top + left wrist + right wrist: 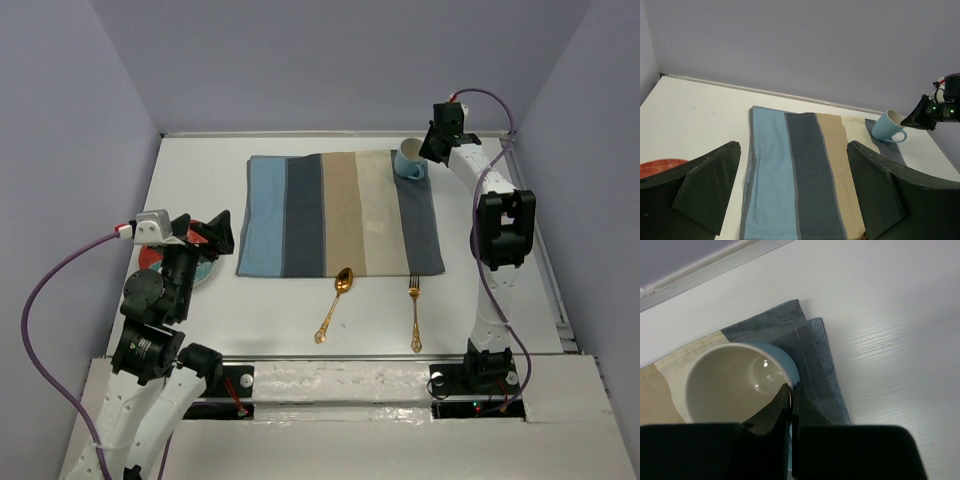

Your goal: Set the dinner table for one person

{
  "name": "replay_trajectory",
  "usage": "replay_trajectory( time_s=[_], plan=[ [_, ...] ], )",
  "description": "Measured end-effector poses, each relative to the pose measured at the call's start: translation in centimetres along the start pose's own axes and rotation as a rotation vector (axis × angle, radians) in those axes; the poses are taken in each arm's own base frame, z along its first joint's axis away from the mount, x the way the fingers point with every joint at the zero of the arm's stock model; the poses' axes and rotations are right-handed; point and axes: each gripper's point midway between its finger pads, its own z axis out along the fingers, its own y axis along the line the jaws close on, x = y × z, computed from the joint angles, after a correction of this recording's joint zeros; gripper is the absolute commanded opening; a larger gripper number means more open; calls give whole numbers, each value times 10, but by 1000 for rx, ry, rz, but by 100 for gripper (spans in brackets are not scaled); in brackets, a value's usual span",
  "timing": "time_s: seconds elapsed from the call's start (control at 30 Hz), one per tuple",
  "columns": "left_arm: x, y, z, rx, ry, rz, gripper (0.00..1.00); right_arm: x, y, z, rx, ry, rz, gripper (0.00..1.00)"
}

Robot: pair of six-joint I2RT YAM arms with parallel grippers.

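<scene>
Right tool (pixel 791 388) is clamping the tilted mug (pixel 725 385) by its rim at mat (pixel 812 340) corner (left tool (pixel 794 150) apart), needing levelling before release.

One placemat (pixel 340 215), one mug (pixel 410 165), one spoon (pixel 335 303), one fork (pixel 414 312), one plate (pixel 150 258).

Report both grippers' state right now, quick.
Left gripper: open, holding nothing.
Right gripper: shut on the rim of the blue mug.
</scene>
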Motion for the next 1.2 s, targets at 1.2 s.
replay_trajectory(
  time_s=[1.2],
  plan=[
    [0, 5, 1, -20, -4, 0, 99, -28, 50, -92, -268, -71, -5, 27]
  ],
)
